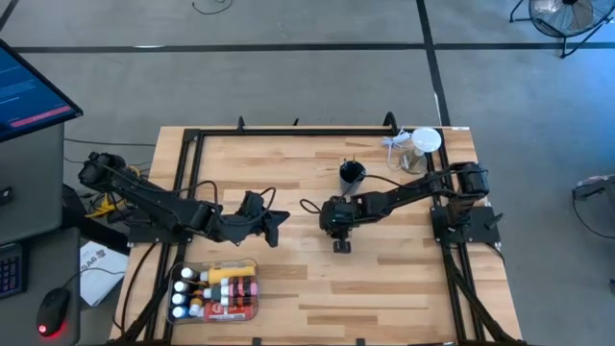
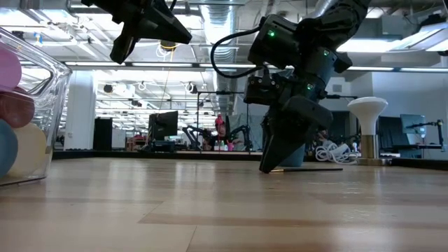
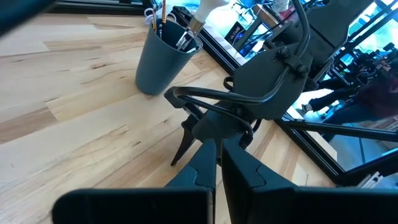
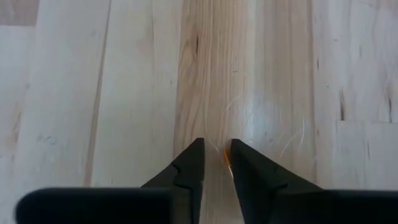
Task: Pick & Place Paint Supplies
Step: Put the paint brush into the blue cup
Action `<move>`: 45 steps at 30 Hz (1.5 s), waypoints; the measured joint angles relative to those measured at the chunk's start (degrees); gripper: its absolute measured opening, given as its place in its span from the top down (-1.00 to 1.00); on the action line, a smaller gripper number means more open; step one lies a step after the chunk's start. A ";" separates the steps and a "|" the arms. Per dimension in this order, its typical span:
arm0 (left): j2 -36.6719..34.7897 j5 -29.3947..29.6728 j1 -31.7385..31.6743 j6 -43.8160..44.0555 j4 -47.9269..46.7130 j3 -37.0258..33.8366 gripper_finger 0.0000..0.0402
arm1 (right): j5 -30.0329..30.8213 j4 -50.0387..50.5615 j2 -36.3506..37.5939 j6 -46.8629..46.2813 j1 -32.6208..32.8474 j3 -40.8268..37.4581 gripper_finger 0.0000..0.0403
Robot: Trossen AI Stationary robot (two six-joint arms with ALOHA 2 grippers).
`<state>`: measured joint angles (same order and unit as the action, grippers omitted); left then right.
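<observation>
Paintbrush (image 2: 311, 169) lies flat mid-table, long axis running right from the right gripper (image 4: 216, 163), whose narrowed jaws straddle its orange tip, grip unconfirmed; left gripper (image 3: 219, 163) shut, empty.

Bright ceiling lights (image 2: 392, 45) are glaring behind me; the table (image 4: 124, 93) is showing soft sheen, and my near fingers (image 4: 186, 174) are blurring.

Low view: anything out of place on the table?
One thing: a thin brush lies flat on the wood, alone, beside the right gripper, which is down at its end. The other brushes stand upright in the grey cup. Tubes sit packed in the clear tray. No spills.
</observation>
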<state>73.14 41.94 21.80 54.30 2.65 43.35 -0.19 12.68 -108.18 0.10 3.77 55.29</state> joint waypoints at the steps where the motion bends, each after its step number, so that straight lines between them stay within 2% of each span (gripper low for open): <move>1: 0.00 0.01 -0.01 -0.01 0.04 -0.01 1.00 | 0.02 0.12 0.02 -0.09 0.00 0.00 0.66; 8: 0.00 0.01 0.00 -0.01 0.05 0.00 1.00 | 0.02 0.99 0.13 -2.22 -0.04 0.02 0.97; 14: 0.00 0.01 -0.01 -0.01 0.20 -0.01 1.00 | 0.07 1.91 0.05 -4.46 -0.04 0.94 0.99; 25: 0.00 0.01 0.00 -0.01 0.45 -0.01 1.00 | 0.17 7.39 -0.80 -4.22 -0.61 7.23 1.00; 39: 0.00 0.29 -0.02 -0.30 0.42 -0.01 1.00 | 0.01 7.86 -0.58 -6.44 -1.42 7.54 1.00; 45: 0.00 0.36 -0.01 -0.47 0.34 0.01 1.00 | -0.22 7.25 2.18 -6.65 -2.17 7.69 1.00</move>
<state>73.14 42.30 21.79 53.83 2.98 43.35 -0.41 19.93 -106.00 -6.55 1.60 62.98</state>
